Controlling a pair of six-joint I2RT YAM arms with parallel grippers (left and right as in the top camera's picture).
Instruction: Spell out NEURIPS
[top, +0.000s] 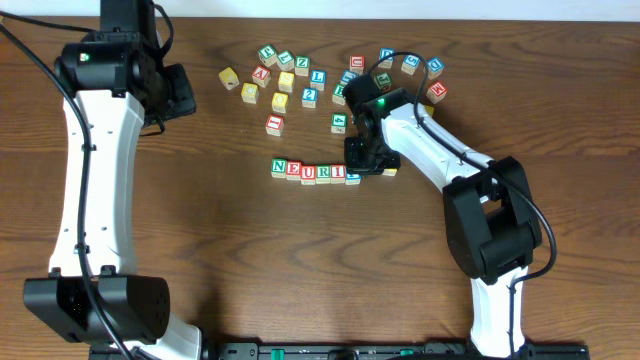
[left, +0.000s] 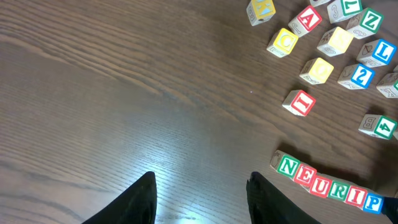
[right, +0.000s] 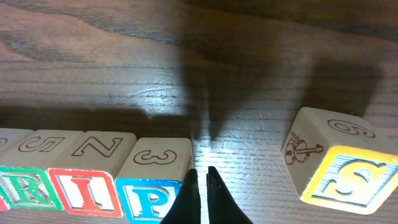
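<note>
Right wrist: my right tool (right: 200, 180) pinched together, empty, beside blue-lettered wooden P cube (right: 152, 200); left tool (left: 200, 186) apart, empty.

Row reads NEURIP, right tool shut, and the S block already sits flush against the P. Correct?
Not quite. The S block stands apart from the P, with a gap between them; the right wrist view shows it. The row does read NEURIP and the right tool is shut.

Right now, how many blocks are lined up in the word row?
6, touching in a line: N block, E block, U block, R block, I block, P block. The S block sits apart beyond the P block, not joined. None seems hidden.
</note>
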